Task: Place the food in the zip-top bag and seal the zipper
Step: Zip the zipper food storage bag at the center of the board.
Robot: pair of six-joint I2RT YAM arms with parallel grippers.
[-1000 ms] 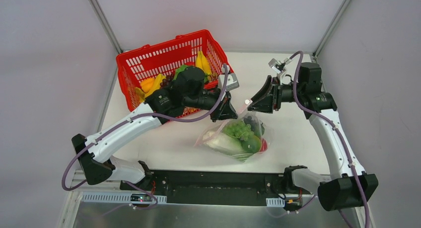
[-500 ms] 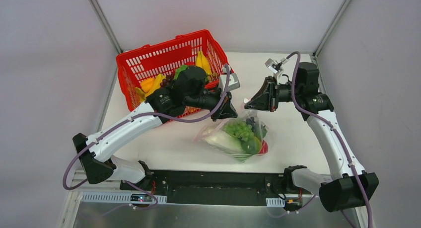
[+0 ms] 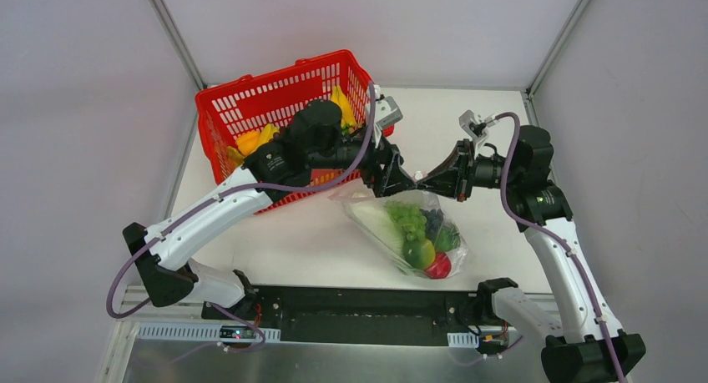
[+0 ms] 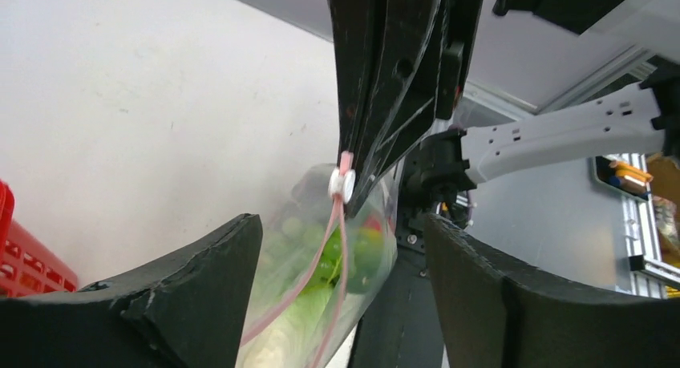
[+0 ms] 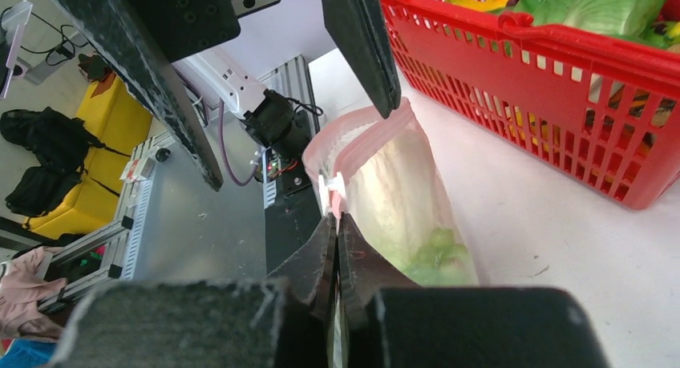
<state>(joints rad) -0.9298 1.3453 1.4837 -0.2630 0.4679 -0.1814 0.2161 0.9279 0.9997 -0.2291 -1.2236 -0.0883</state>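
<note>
Sealing zipper (image 5: 361,139): R gripper (image 5: 335,224) clamped on it beside white slider (image 5: 330,184); L gripper (image 4: 341,224) open astride zip-top bag (image 5: 409,200) mouth. Nip L onto zipper, drag level, keep taut.

We find no legible text, label, brand, number or sign in any of the three views. Any printing on the zip-top bag (image 3: 392,229) is too faint and blurred to resolve — we record nothing readable.
</note>
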